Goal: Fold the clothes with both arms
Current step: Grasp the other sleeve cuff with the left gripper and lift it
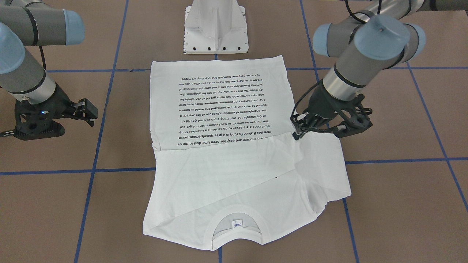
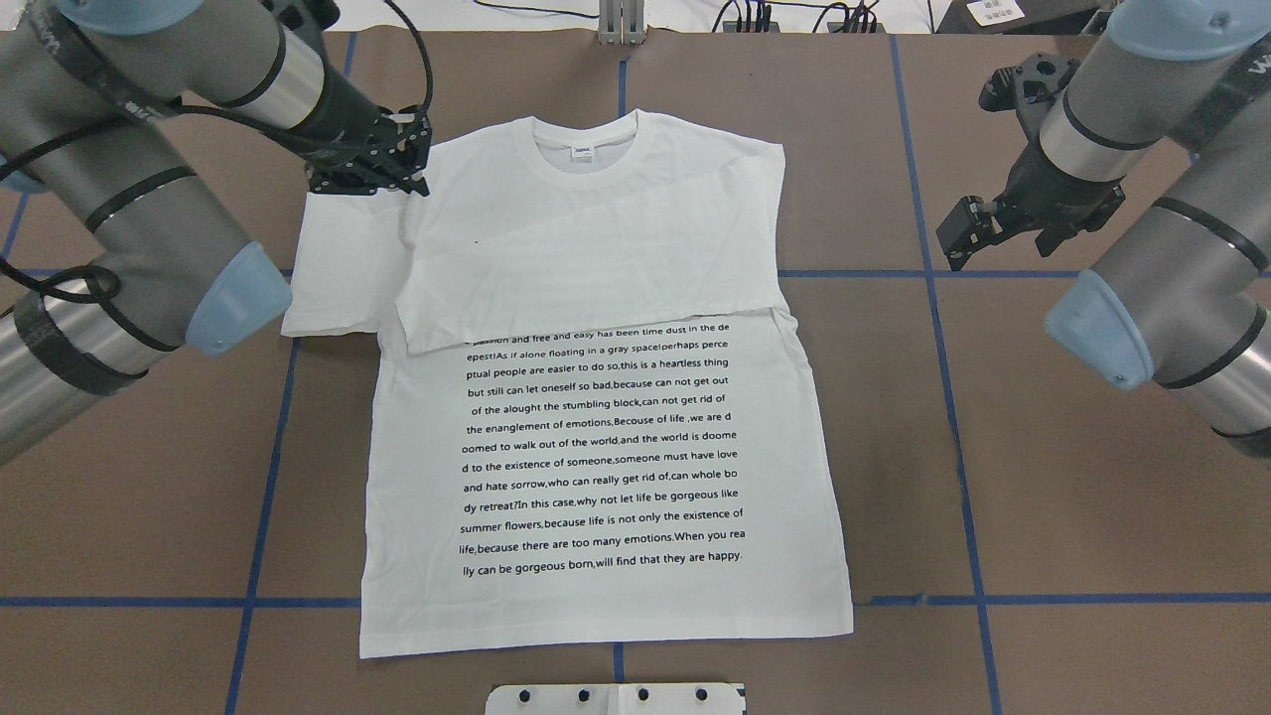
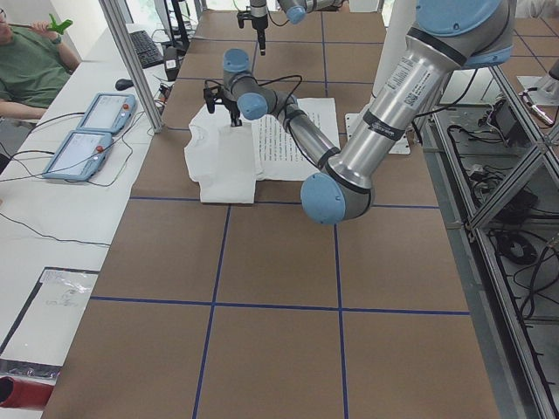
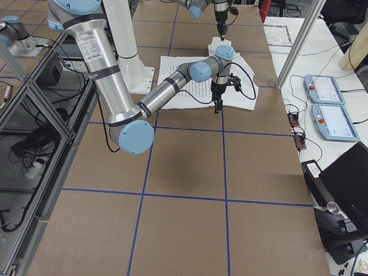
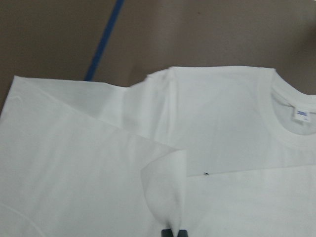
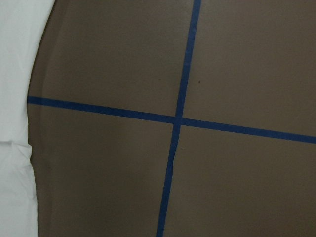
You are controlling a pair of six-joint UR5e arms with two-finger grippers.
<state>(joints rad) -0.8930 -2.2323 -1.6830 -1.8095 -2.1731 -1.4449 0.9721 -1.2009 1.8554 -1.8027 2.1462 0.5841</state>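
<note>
The white T-shirt [image 2: 596, 447] lies flat on the brown table, printed text up, collar [image 2: 586, 149] at the far end, with white cloth folded across its chest. My left gripper [image 2: 415, 184] is raised over the shirt's shoulder. In the left wrist view its fingertips [image 5: 174, 232] are shut on a raised flap of the white cloth [image 5: 163, 197]. In the front view it [image 1: 297, 136] touches the fold's edge. My right gripper [image 2: 955, 243] hovers open and empty over bare table beside the shirt's other side. The shirt's edge [image 6: 15, 74] shows in the right wrist view.
The white pedestal base [image 1: 215, 29] stands at the shirt's hem end. Blue tape lines [image 2: 933, 273] cross the brown table. A seated person [image 3: 26, 61] and two teach pendants [image 3: 87, 131] are on the side table beyond the collar end.
</note>
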